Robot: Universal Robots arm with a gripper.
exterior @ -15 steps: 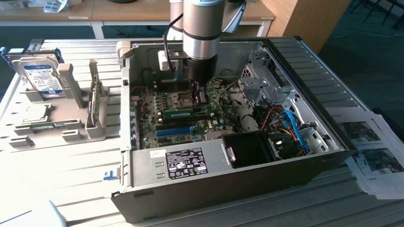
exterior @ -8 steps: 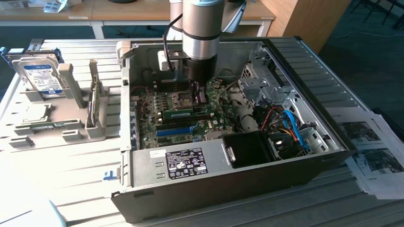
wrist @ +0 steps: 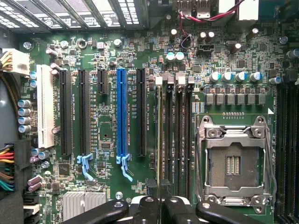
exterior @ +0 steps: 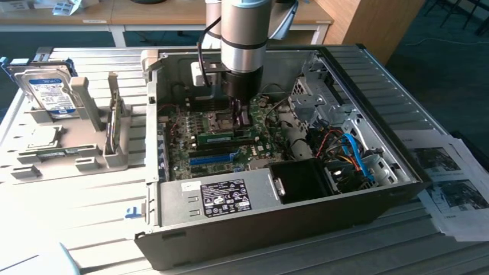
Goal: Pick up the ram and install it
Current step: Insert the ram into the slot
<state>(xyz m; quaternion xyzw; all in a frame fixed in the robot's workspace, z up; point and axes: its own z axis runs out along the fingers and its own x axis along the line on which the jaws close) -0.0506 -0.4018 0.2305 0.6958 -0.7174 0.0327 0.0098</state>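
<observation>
A: Setting?
B: Slatted white table (exterior: pixel 68 195), 1 open case (exterior: pixel 397 103) mid-frame, desks (exterior: pixel 153 14) along the top.
A: Anything hidden?
B: The ram (wrist: pixel 161 140) is edge-on in the wrist view, chips unseen there; whether it's seated I cannot tell.
A: And the claw (wrist: pixel 161 205)?
B: Narrow, pinching the ram, which runs alongside the black slots (wrist: pixel 179 140) near the socket (wrist: pixel 232 163).

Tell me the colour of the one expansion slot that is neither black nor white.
Bright blue; the slot shows best in the wrist view.

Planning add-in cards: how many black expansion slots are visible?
4: two long black slots between the white slot and a short black slot, one more past the blue slot. Others may be hidden.
</observation>
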